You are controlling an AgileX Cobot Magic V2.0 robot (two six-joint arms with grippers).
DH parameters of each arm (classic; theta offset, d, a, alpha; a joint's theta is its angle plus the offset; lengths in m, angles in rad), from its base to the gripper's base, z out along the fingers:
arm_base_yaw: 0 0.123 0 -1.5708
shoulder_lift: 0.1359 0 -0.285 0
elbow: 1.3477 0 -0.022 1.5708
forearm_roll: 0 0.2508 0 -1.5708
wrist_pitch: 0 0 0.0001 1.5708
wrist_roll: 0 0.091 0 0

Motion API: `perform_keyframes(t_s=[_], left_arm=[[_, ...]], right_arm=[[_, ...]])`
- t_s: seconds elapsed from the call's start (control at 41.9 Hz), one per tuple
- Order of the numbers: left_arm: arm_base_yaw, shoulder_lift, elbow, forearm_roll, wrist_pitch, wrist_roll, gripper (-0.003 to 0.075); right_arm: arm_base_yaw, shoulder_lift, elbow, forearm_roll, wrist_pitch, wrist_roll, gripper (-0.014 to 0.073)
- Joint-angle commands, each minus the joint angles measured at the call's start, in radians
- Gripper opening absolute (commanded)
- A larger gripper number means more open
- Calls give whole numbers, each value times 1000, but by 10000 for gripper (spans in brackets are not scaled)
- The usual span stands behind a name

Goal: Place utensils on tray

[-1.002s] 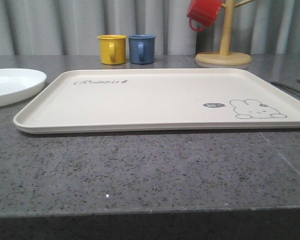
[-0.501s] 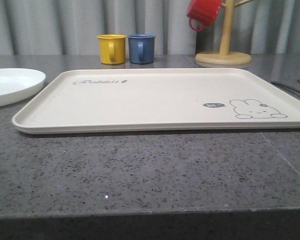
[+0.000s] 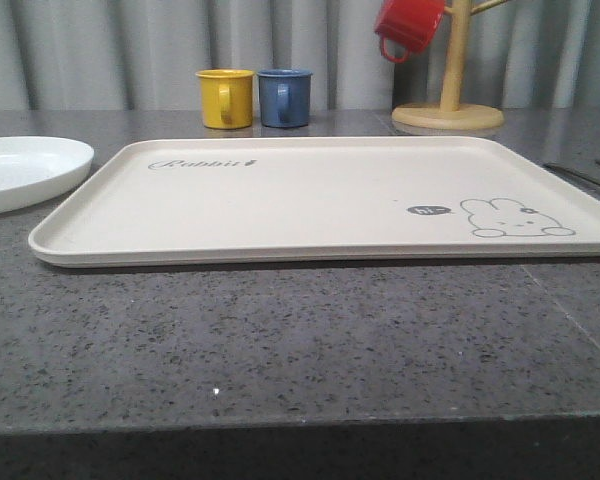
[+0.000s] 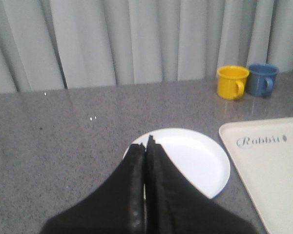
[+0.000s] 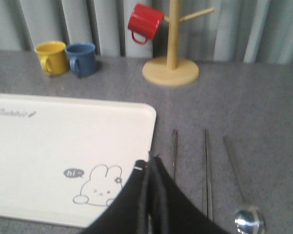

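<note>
Right wrist view: three utensils, one tray.

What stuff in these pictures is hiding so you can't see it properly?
- Chopsticks: right wrist view, the near tips sit behind the right gripper.
- Plate: left wrist view, the left gripper covers its near side; front view, the picture edge cuts it off.
- Red mug: front view, top cut off.
</note>
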Motion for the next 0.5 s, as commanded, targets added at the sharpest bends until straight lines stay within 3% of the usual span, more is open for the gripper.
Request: perform_keyframes(t_s=[0.0, 0.334, 0.405, 0.477], left_arm=[[-4, 55, -31, -6, -38, -9, -20], [-4, 134, -32, -6, -52, -9, -18], [-4, 143, -32, -6, -45, -9, 18], [-4, 151, -32, -6, -33, -9, 150]], right_arm=[[0, 79, -36, -5, -46, -8, -67], [0, 216, -36, -4, -20, -8, -41], [0, 217, -36, -5, -19, -8, 59], [0, 217, -36, -5, -19, -8, 241]])
